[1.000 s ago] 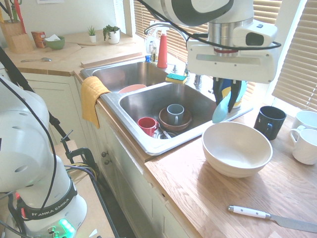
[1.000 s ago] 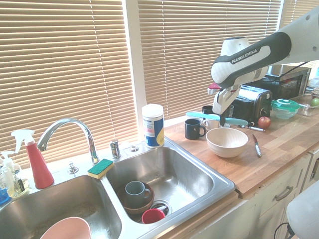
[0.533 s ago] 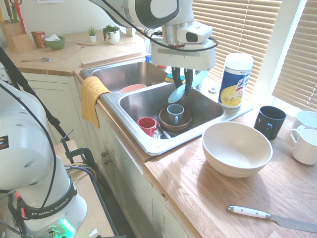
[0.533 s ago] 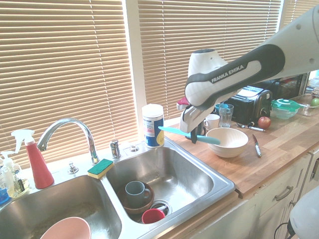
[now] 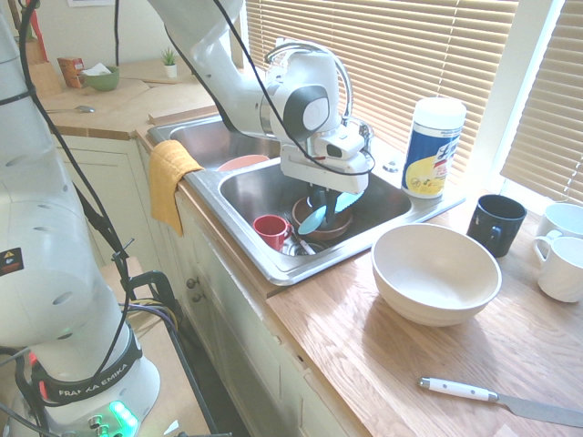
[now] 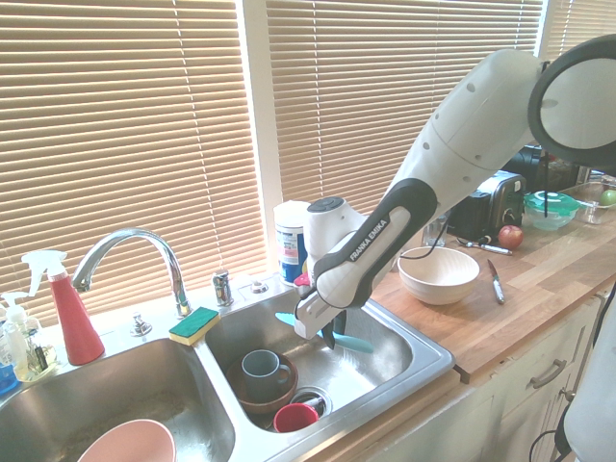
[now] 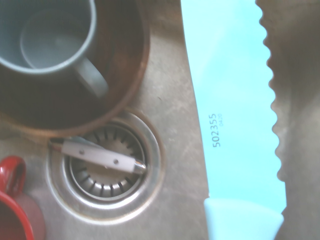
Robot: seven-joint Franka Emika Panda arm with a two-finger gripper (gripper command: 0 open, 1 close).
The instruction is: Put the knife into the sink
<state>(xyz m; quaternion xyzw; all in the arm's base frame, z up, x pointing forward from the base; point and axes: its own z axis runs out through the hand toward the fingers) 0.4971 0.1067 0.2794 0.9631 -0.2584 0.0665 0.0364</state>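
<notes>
The knife is light turquoise plastic with a serrated edge, and my gripper is shut on its middle. It hangs roughly level, high inside the sink, the smaller steel basin. From the first exterior view the knife shows below my gripper, above a brown bowl holding a grey mug. The sink's front rim is shiny. In the wrist view the knife blade is held well above the basin floor beside the drain.
A red cup and small utensils lie by the drain. The larger basin holds a pink bowl. On the wooden counter stand a white bowl, a black mug and a white-handled knife; a wipes canister stands on the sink's steel rim.
My arm has swung from above the counter near the white bowl over to the sink and dropped down into it, carrying the turquoise knife all the way.
</notes>
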